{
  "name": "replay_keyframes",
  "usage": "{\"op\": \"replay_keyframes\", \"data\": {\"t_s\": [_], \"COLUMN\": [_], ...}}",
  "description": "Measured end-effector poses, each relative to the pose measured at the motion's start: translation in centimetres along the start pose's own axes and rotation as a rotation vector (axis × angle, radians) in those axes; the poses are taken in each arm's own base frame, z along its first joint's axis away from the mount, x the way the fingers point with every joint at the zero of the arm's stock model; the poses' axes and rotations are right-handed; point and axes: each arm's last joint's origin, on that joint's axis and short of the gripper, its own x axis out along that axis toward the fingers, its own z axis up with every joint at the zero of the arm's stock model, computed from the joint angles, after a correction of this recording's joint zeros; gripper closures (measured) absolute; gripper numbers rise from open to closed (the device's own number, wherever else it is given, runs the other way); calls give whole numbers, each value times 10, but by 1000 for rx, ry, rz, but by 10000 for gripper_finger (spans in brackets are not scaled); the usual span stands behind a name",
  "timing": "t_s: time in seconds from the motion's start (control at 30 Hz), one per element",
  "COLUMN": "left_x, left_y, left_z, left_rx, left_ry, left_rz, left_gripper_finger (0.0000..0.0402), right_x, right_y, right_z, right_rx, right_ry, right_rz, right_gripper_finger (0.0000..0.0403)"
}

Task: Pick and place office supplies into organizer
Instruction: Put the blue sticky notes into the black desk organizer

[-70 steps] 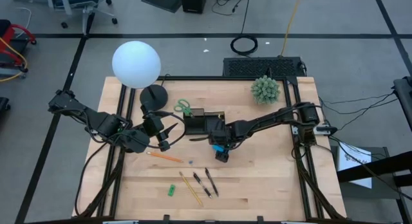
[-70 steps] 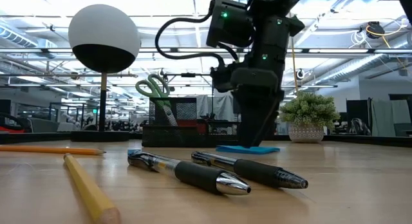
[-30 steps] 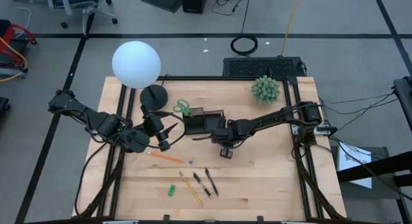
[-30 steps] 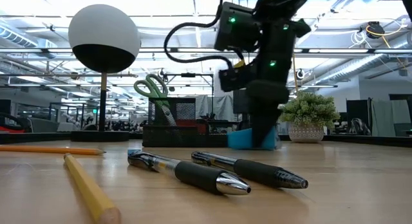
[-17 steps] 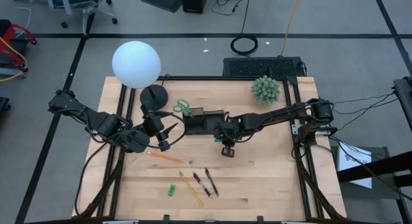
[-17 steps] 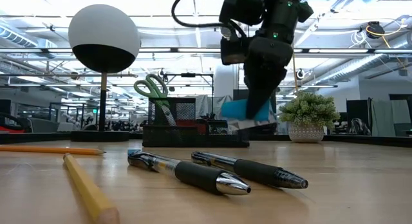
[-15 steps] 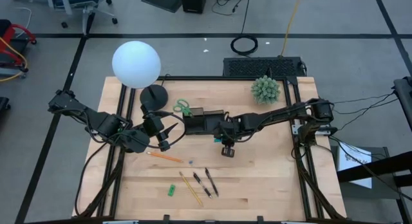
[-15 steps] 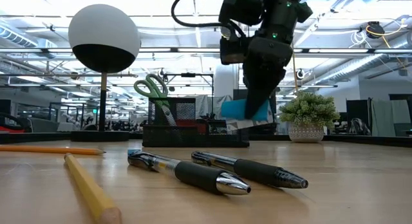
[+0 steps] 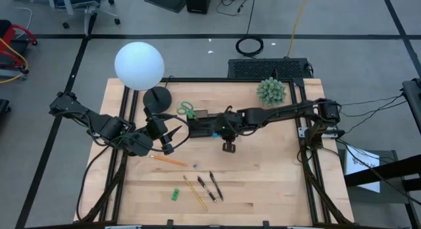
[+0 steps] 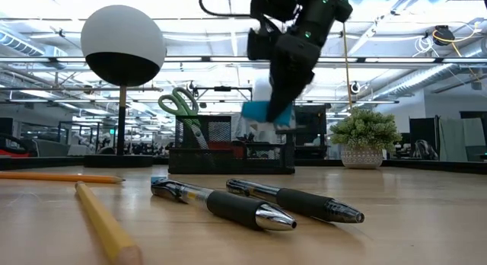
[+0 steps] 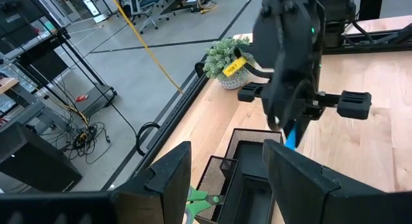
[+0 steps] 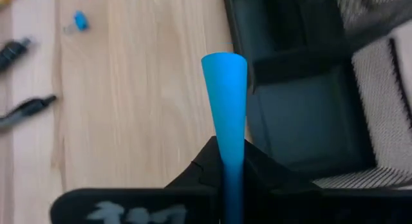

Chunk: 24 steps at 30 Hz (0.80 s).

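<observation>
Blue is what I carry: in the high view my right end effector (image 9: 216, 131) sits at the frame's centre, pinched on the blue sticky pad (image 9: 214, 133), right over the black organizer (image 9: 205, 126). Green-handled scissors (image 9: 187, 110) stand at the organizer's left end. My left end effector (image 9: 172, 138) waits just left of the organizer, fingers spread, holding nothing. Lower in the frame, on the wooden table (image 9: 276, 183), lie an orange pencil (image 9: 168, 160), a yellow pencil (image 9: 195, 193), two dark pens (image 9: 209, 185) and a small green piece (image 9: 175, 194). A white globe lamp (image 9: 139, 66) is at upper left, a green plant (image 9: 271, 91) at upper right

In the low view the right end effector (image 10: 275, 105) hangs in the upper middle with the pad (image 10: 256, 111) clear of the table, above the organizer (image 10: 228, 152). The scissors (image 10: 179, 103) poke up left of it; the pens (image 10: 259, 202) and yellow pencil (image 10: 103, 219) fill the foreground

In the left wrist view my own spread fingers (image 11: 168, 179) frame the organizer (image 11: 248, 179) at the bottom, with the right end effector (image 11: 291, 130) and the pad's blue edge (image 11: 291, 135) above it

In the right wrist view the pad (image 12: 225, 114) runs edge-on up the middle, clamped between my fingers (image 12: 257, 169), with the organizer (image 12: 302, 114) on the right side of the frame
</observation>
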Motion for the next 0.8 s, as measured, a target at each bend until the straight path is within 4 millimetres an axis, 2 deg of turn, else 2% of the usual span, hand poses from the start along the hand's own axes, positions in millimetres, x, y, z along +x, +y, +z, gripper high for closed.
{"op": "replay_keyframes", "data": {"t_s": [0.13,0.27,0.6,0.8], "left_x": [0,0,0,0], "left_y": [0,0,0,0], "left_z": [0,0,0,0], "left_rx": [2,2,2,1], "left_ry": [0,0,0,0], "left_rz": [0,0,0,0], "left_gripper_finger": [206,206,206,206], "right_x": [-5,-6,-8,11], "right_y": [-5,-19,-49,-59], "right_z": [7,8,12,11], "right_rx": [-32,-65,-84,-70], "right_ry": [-30,-29,-68,-49], "right_rz": [-36,-129,-169,-106], "right_gripper_finger": [388,388,387,387]}}
